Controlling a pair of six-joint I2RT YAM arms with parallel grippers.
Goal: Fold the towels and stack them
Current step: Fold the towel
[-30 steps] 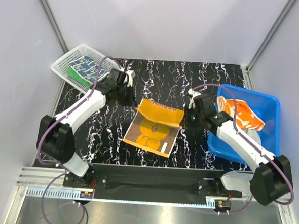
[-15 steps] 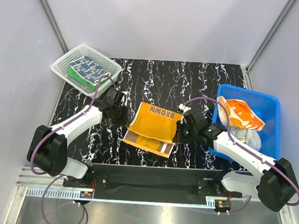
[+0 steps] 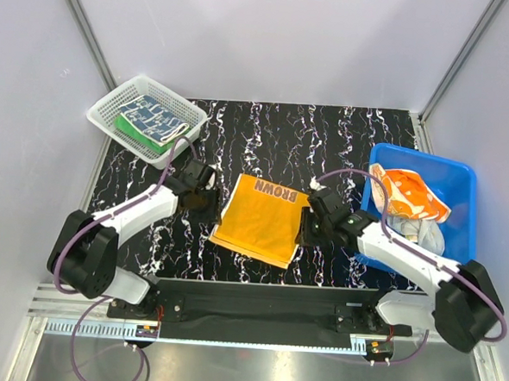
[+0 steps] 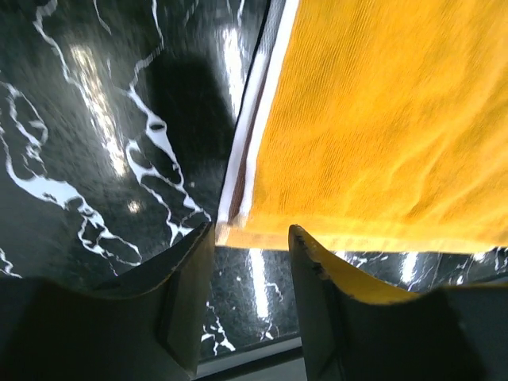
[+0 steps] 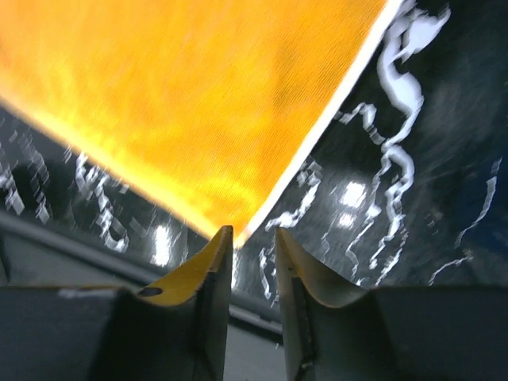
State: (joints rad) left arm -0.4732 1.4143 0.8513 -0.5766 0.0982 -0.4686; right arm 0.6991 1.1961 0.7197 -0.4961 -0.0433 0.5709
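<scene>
Now L end effector (image 4: 252,230), R end effector (image 5: 252,232) both parted at yellow towel (image 3: 261,219) edge

Just ahead of the left gripper (image 4: 250,234), the towel (image 4: 381,119) is being shown as matt yellow cloth with a fine ribbed weave, its hem being edged in smooth white and brown bands. Under it, the table (image 4: 95,119) is being seen as glossy black, veined white like marble, with lights being mirrored in it. The fingers (image 4: 190,302) are being tinted yellow by reflection on their smooth faces. Right of the right gripper (image 5: 252,234), the tub (image 3: 464,190) is being seen as glossy blue plastic. Beyond the left gripper, the basket (image 3: 113,95) is being seen as white plastic mesh.
</scene>
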